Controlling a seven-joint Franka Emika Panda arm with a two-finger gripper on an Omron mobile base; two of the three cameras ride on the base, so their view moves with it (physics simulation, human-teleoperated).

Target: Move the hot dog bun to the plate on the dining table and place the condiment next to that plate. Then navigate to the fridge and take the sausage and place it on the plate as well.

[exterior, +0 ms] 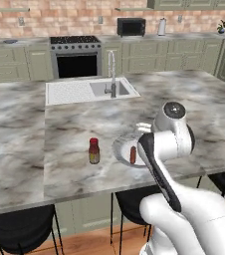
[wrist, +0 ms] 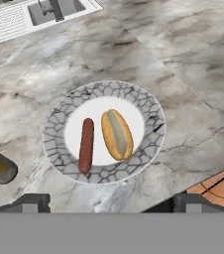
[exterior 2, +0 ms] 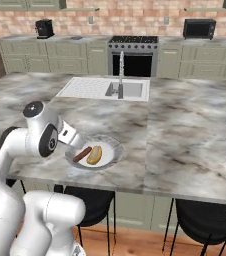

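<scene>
Where the left base view looks across the grey-white veined marble dining table (exterior: 74,129), the small red-capped condiment bottle (exterior: 94,151) stands upright just beside the round pale plate (exterior: 120,149), on which the reddish-brown sausage (exterior: 133,155) lies. From the right base view, sausage and tan hot dog bun (exterior 2: 94,154) rest side by side on that plate. Seen from the hand view, the two-finger gripper (wrist: 111,202) hangs above the plate, jaws spread wide and empty.

Brick wall (exterior: 59,20) behind green cabinets (exterior: 15,64), steel oven (exterior: 77,57), black microwave (exterior: 131,26).
</scene>
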